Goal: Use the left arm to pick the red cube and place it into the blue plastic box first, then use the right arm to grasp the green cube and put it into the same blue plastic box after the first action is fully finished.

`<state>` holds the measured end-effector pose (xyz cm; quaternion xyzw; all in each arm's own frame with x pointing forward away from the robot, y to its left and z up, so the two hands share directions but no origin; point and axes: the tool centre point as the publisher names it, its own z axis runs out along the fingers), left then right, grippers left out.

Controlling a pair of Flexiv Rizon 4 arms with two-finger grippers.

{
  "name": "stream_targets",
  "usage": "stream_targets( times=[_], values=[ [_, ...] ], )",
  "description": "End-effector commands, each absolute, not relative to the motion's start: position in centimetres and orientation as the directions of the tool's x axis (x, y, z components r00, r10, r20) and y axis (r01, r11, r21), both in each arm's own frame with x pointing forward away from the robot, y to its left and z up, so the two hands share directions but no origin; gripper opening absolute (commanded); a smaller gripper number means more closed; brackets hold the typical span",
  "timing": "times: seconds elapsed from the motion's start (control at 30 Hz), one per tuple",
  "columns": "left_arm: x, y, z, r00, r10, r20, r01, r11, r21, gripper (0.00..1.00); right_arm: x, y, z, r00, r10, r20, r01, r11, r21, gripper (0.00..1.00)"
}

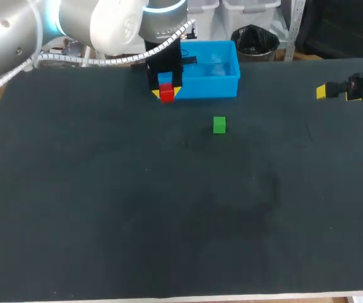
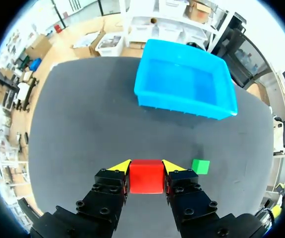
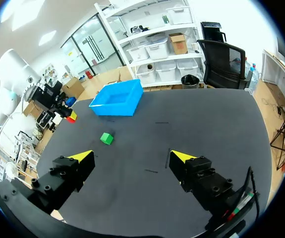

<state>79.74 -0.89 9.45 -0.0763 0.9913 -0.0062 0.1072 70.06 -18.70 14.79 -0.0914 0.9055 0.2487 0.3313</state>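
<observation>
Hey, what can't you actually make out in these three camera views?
Head view: the left gripper hides the red cube's top and the blue box's left end.
Head view: the right gripper is partly cut off by the edge.
Left wrist view: the cube's underside is hidden, so its height above the table cannot be told.
Right wrist view: the cube is too small to judge the grip.

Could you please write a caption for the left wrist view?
Left gripper grips the red cube; blue box ahead, green cube alongside.
</observation>
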Motion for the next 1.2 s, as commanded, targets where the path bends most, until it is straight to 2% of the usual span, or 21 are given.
stream_targets(
  times=[0.03, 0.8, 1.2],
  values=[
    [80.2, -0.8, 10.3, -0.963, -0.16, -0.219, -0.151, 0.987, -0.059, 0.0, 70.0, -18.6, 14.9, -0.765, 0.0, -0.644, -0.325, 0.863, 0.386, 1.0],
    [89.3, -2.1, 13.9, -0.925, -0.279, -0.256, -0.222, 0.947, -0.23, 0.0, 70.0, -18.6, 14.9, -0.765, 0.0, -0.644, -0.325, 0.863, 0.386, 1.0],
    [93.5, -2.6, 13.7, -0.909, -0.335, -0.248, -0.26, 0.921, -0.29, 0.0, 70.0, -18.6, 14.9, -0.765, 0.0, -0.644, -0.325, 0.863, 0.386, 1.0]
  ],
)
